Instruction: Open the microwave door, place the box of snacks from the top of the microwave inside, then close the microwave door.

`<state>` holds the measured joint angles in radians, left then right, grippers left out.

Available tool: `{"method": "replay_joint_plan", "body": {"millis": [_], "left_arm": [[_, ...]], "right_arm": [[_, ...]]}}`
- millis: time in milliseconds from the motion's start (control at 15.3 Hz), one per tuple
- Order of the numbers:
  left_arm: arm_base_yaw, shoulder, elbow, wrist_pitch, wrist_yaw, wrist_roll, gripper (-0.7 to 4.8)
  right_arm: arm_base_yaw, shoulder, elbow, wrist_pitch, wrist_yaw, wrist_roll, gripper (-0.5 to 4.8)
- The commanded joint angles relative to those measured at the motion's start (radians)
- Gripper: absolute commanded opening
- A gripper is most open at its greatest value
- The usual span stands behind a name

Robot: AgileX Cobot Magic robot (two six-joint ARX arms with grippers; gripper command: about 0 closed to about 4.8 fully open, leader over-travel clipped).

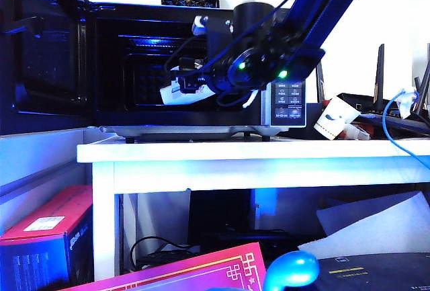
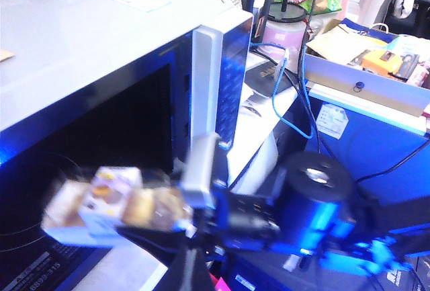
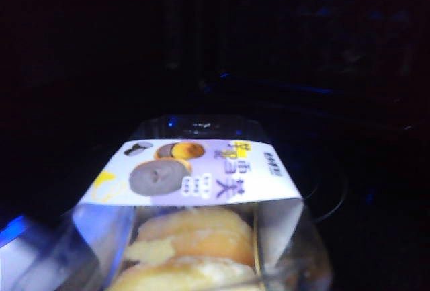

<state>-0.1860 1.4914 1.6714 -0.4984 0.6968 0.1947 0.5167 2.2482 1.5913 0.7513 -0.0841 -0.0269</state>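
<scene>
At the far left of the exterior view, the glossy black glass microwave door (image 1: 47, 49) is swung wide open. Right of it gapes the dark cavity of the large black silver-trimmed microwave (image 1: 285, 99). At its mouth, the small clear-and-white box of snacks (image 1: 180, 92) is held clamped in the right gripper (image 1: 195, 86), above the cavity floor. If released here, the package may be dropped short or tipped out over the sill. The left gripper is shut and empty.
</scene>
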Motion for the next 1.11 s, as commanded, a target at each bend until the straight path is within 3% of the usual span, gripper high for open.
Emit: {"method": "replay_joint_plan", "body": {"millis": [65,653,914,1110], "left_arm": [[0.000,-0.003,0.002,0.005,0.007,0.007,-0.05],[0.000,-0.003,0.002,0.005,0.042,-0.028,-0.05],[0.000,-0.003,0.002,-0.002,0.042,-0.031,-0.05],[0.000,-0.003,0.002,-0.003,0.042,-0.031,-0.05]], "right_arm": [[0.002,0.064,0.161,-0.047,0.005,0.000,2.96],[0.002,0.404,0.706,-0.209,0.048,0.000,2.96],[-0.006,0.428,0.727,-0.204,0.066,-0.014,2.96],[-0.005,0.428,0.727,-0.185,0.067,-0.078,3.44]]}}
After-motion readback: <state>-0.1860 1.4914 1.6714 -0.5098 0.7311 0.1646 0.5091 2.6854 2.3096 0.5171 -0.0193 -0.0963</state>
